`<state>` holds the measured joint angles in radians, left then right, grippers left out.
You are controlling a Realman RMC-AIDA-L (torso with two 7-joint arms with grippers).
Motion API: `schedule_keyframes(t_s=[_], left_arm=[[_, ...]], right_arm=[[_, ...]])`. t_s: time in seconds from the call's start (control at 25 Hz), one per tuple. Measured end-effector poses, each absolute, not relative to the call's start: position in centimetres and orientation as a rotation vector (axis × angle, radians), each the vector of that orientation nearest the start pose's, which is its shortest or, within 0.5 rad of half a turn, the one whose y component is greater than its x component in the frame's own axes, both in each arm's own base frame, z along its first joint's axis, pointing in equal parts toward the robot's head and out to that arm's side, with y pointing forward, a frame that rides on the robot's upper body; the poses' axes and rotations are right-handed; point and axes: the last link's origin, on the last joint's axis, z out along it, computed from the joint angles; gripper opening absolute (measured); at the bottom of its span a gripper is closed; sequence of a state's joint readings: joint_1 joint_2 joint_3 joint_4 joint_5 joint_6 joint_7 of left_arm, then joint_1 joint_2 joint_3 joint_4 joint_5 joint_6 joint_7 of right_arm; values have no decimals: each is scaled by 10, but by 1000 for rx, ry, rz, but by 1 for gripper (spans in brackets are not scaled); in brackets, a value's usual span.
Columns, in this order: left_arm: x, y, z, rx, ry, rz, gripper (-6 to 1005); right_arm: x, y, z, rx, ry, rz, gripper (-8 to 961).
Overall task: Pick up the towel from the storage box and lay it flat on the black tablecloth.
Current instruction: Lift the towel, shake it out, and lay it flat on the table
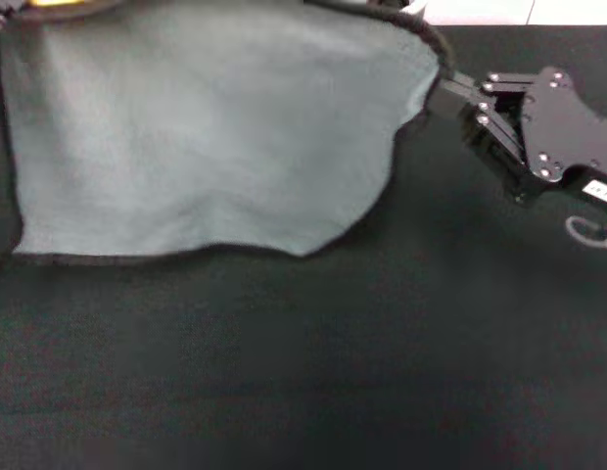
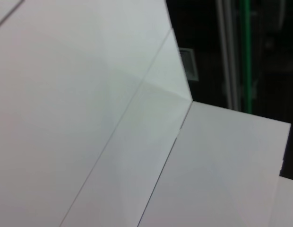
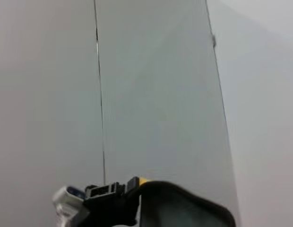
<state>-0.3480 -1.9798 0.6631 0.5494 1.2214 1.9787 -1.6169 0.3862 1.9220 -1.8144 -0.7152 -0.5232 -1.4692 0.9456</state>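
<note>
Right end effector (image 1: 448, 90) (apparently pinching) at towel (image 1: 206, 127) corner.

A: Towel (image 1: 206, 137)?
B: Soft fleece, matt grey-green, faintly napped, thin dark stitched border.
A: Tablecloth (image 1: 303, 372)?
B: Plain black cloth, matt, smooth weave, no sheen.
A: My right gripper (image 1: 448, 90)?
B: Hard black plastic or metal, slight gloss, small shiny screws.
A: Wrist views?
B: Smooth pale panels (image 2: 90, 118), flat finish, thin seams.
</note>
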Motion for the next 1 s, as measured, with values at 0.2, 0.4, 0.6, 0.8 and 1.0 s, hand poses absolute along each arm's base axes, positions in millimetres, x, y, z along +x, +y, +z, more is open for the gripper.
schedule_keyframes(t_s=[0.2,0.4,0.6,0.8,1.0], left_arm=[[-263,278,103,-2255,-713,-1717,14],[-254,288,98,-2292,-677,-1703,14],[-245,291,95,-2379,-655,-1695,14],[-260,263,98,-2455,-699,-1659,15],[-271,218,112,-2527,-666,-1642,15]], right_arm=[[169,312,18,-2496,36,1320,11],[161,321,25,-2510,-22,1210,13],[153,306,27,-2579,-82,1164,15],[152,254,23,-2660,-161,1106,18],[148,208,45,-2703,-234,1132,20]])
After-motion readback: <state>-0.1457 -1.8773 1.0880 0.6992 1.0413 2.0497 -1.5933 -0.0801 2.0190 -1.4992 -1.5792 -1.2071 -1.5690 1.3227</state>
